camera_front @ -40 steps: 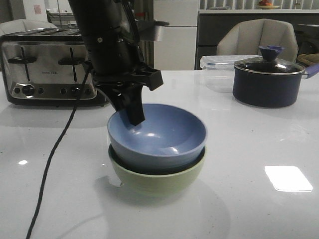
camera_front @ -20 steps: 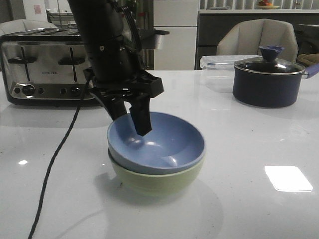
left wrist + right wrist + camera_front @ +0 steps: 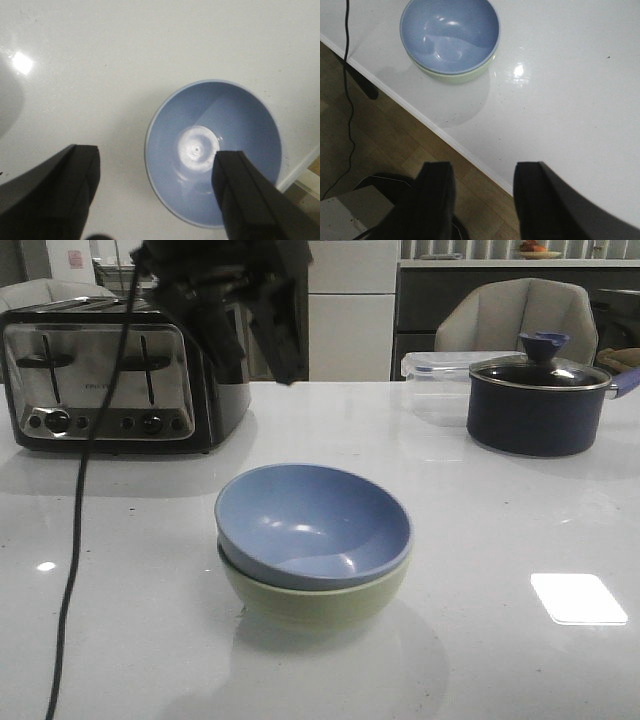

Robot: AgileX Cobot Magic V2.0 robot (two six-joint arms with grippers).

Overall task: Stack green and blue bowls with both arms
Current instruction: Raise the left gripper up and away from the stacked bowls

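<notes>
On the white table (image 3: 520, 540), near its front edge, the blue bowl (image 3: 313, 523) sat nested inside the green bowl (image 3: 315, 602), both upright, with only a band of the green one's wall showing below the blue rim. The pair stood alone, touched by neither arm.

The left pincer (image 3: 250, 345) hung well above the bowls, in front of the toaster (image 3: 100, 375), and its two dark fingers were spread apart with nothing between them. In the left wrist view the fingers (image 3: 55, 192) stood wide to either side, and the blue bowl's hollow lay below, partly behind one of them. A thin black cable (image 3: 75, 530) trailed from that arm down across the table.

The right pincer (image 3: 480, 200) could not be seen in the front view. Its own camera showed it out beyond the table's edge, over the wooden floor (image 3: 385, 135), fingers parted and empty, the stacked bowls well apart from it.

At the back right of the table stood a dark lidded pot (image 3: 540, 400), with a clear plastic container (image 3: 435, 375) just beside it.
</notes>
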